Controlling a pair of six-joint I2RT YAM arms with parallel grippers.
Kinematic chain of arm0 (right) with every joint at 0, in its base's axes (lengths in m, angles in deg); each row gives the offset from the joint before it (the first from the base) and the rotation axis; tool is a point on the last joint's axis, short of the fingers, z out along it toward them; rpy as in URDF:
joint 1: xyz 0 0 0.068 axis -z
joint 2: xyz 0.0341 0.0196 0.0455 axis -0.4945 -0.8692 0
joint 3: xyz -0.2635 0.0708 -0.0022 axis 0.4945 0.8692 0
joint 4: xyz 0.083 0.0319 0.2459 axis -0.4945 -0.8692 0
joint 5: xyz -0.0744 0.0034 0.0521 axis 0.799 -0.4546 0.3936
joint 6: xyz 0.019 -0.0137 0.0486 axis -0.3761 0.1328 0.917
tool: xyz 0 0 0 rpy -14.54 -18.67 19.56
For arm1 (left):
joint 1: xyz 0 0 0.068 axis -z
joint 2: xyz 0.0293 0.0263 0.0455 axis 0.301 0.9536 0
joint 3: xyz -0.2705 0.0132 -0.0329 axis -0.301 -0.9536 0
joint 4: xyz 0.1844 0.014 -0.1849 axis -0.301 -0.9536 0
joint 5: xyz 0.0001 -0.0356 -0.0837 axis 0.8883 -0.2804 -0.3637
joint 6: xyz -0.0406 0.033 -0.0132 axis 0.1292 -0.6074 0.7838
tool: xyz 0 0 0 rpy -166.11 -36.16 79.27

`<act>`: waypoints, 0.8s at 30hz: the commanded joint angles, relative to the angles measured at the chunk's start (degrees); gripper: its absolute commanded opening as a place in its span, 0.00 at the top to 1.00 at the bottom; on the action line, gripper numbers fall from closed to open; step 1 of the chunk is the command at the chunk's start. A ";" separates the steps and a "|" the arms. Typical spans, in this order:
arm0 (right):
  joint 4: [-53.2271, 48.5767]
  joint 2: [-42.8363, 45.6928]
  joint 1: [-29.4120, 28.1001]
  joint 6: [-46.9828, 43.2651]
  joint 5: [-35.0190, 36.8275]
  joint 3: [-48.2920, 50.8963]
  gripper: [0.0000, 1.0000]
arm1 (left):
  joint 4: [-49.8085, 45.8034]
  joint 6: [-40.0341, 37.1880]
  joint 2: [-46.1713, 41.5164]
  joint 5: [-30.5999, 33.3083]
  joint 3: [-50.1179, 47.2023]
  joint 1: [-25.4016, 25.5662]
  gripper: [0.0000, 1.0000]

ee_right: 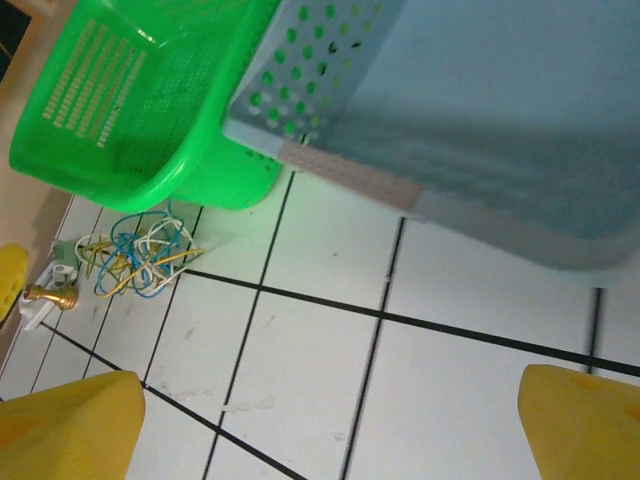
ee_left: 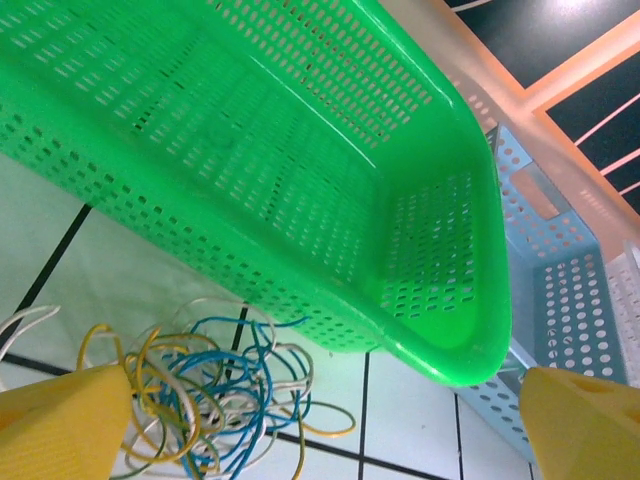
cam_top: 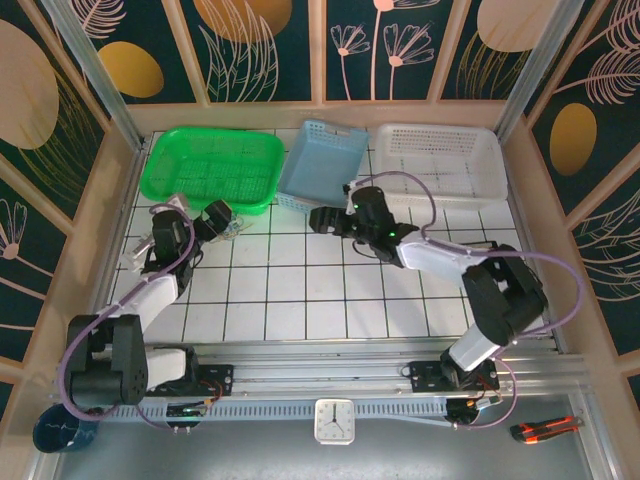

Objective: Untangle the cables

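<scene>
The cables (ee_left: 200, 390) are a small loose tangle of blue, white and yellow wires lying on the white tiles just in front of the green basket (ee_left: 300, 170). My left gripper (ee_left: 320, 445) hovers over them, open, and its left finger (ee_left: 60, 430) overlaps the tangle's edge. From above, the cables (cam_top: 235, 230) lie right beside the left gripper (cam_top: 224, 221). My right gripper (cam_top: 316, 218) is open near the table's middle, pointing left with bare tile between its fingertips (ee_right: 70, 425). In the right wrist view the cables (ee_right: 135, 255) lie well off to the left.
Three baskets line the back: green (cam_top: 210, 165), blue (cam_top: 320, 160) tilted against the others, and white (cam_top: 440, 160). The blue basket (ee_right: 450, 120) looms close above the right gripper. A clock (cam_top: 333, 420) and a cutter (cam_top: 545, 428) lie below the rail.
</scene>
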 commanded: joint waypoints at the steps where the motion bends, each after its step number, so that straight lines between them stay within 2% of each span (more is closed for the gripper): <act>1: 2.08 -4.12 -1.22 3.01 -0.01 -3.58 0.04 | 4.38 0.56 2.20 -0.90 2.78 -0.15 0.01; 12: 0.55 -13.64 -0.92 4.58 3.32 -10.69 0.05 | 8.52 0.96 9.80 -2.30 6.98 -0.15 0.01; 24: -1.05 -18.55 4.20 4.41 4.26 -16.36 0.05 | 12.08 1.38 17.84 -3.36 11.65 -0.16 0.01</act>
